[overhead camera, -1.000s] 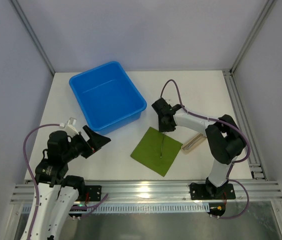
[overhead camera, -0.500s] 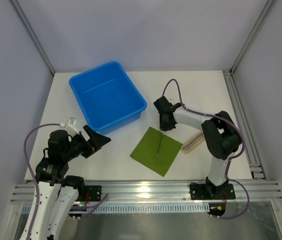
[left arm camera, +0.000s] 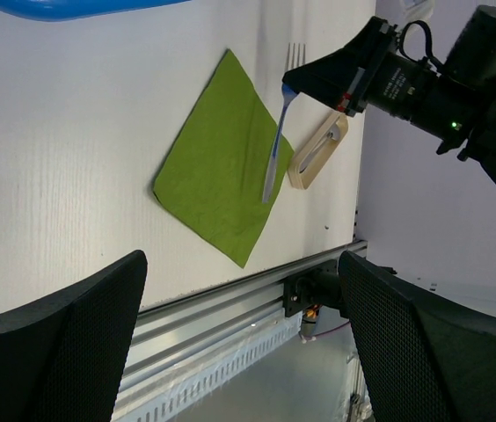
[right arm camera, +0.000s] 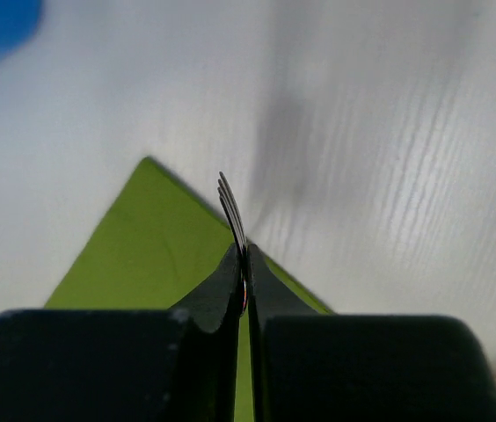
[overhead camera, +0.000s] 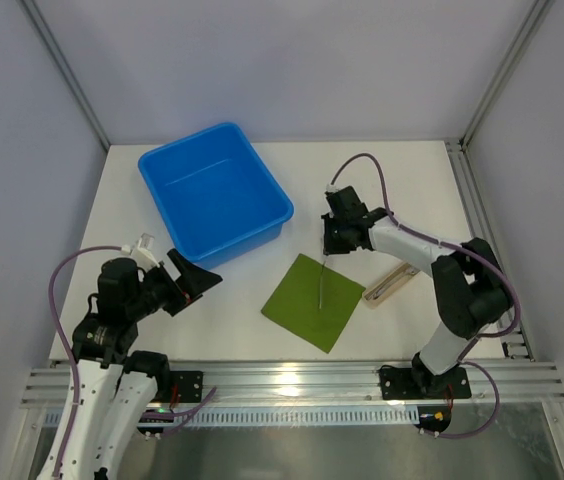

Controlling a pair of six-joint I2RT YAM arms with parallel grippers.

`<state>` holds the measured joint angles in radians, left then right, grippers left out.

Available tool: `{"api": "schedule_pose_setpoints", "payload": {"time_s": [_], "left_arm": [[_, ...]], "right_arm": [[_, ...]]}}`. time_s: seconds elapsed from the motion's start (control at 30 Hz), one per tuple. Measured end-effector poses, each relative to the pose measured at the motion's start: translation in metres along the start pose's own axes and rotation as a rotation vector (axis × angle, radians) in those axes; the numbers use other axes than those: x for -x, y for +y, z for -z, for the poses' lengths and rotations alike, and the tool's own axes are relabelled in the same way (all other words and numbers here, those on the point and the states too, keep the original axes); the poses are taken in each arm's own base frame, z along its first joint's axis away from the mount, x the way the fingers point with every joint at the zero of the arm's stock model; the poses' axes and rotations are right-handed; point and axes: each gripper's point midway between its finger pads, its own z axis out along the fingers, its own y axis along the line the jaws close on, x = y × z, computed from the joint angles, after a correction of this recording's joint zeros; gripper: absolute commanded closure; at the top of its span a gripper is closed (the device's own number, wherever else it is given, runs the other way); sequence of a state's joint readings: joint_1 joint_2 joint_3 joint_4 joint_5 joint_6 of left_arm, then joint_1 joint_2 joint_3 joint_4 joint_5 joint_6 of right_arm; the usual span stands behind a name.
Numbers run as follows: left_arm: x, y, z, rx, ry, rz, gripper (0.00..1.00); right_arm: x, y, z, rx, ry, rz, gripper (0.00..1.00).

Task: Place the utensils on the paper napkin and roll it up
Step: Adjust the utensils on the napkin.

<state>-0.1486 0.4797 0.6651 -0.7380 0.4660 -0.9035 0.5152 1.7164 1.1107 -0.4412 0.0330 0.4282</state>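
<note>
1. Seen from above, a white worktop [overhead camera: 412, 180] has two robot arms at its near edge. A green paper napkin [overhead camera: 312, 302] lies flat on it, turned like a diamond, near the middle front.
2. The right fingers [right arm camera: 230, 283] are pressed together on the neck of a slim silvery fork [left arm camera: 276, 145], just below its tines. A second ago they stood partly apart around it; they have since clamped onto it.
3. The fork's handle runs across the right part of the napkin, and its end is over the green paper. The tines reach past the napkin's far edge, over bare worktop.
4. Since the earlier view, the right wrist has swung a little to the right and the elbow has shifted toward the worktop's right edge.
5. The left fingers [left arm camera: 63, 343] are spread wide and hold nothing. They hover over the left front of the worktop, well apart from the napkin, just as before.
6. A blue bin [overhead camera: 214, 192] sits at the far left, and a beige holder [overhead camera: 387, 284] lies just right of the napkin. The bin, holder and napkin have not moved.
</note>
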Motion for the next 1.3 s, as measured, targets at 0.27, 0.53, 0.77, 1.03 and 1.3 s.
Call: {"api": "schedule_pose_setpoints", "payload": {"time_s": [0.27, 0.53, 0.77, 1.03, 1.3], "left_arm": [[0.000, 0.001, 0.000, 0.003, 0.000, -0.002, 0.09], [0.000, 0.001, 0.000, 0.003, 0.000, -0.002, 0.09], [0.000, 0.001, 0.000, 0.003, 0.000, -0.002, 0.09], [0.000, 0.001, 0.000, 0.003, 0.000, -0.002, 0.09], [0.000, 0.001, 0.000, 0.003, 0.000, -0.003, 0.09]], "right_arm": [[-0.003, 0.052, 0.024, 0.351, -0.025, 0.155, 0.96], [-0.018, 0.069, 0.014, 0.487, 0.031, 0.238, 0.96], [-0.033, 0.063, -0.008, 0.472, 0.079, 0.233, 0.96], [-0.033, 0.062, -0.017, 0.464, 0.072, 0.225, 0.96], [-0.033, 0.059, -0.024, 0.445, 0.071, 0.222, 0.96]]}}
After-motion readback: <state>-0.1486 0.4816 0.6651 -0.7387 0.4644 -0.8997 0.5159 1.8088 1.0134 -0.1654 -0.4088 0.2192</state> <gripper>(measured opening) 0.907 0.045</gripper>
